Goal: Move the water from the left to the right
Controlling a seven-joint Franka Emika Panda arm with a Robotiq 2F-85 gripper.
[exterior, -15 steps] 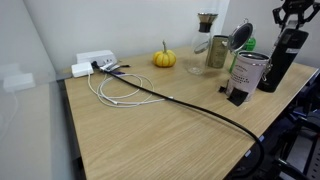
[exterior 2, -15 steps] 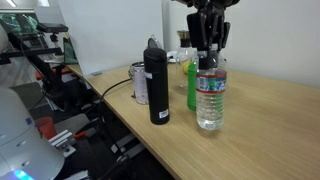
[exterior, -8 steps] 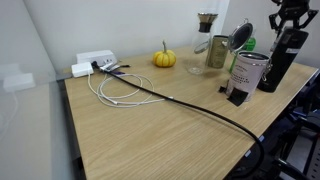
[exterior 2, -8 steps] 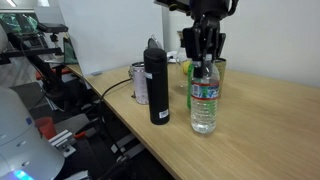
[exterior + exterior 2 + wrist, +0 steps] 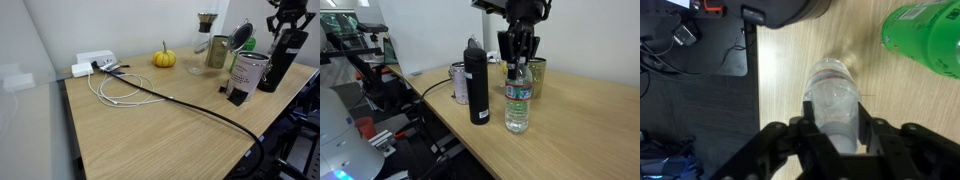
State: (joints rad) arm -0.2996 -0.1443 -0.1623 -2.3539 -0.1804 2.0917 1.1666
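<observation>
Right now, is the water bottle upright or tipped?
Upright: the water bottle is vertical, cap topmost, held in the claw.

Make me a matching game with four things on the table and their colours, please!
Things:
1. water bottle
2. pumpkin
3. tall flask
4. other plastic bottle

Colours:
A. orange
B. green
C. clear
D. black

Pairs: 1-C, 2-A, 3-D, 4-B
</observation>
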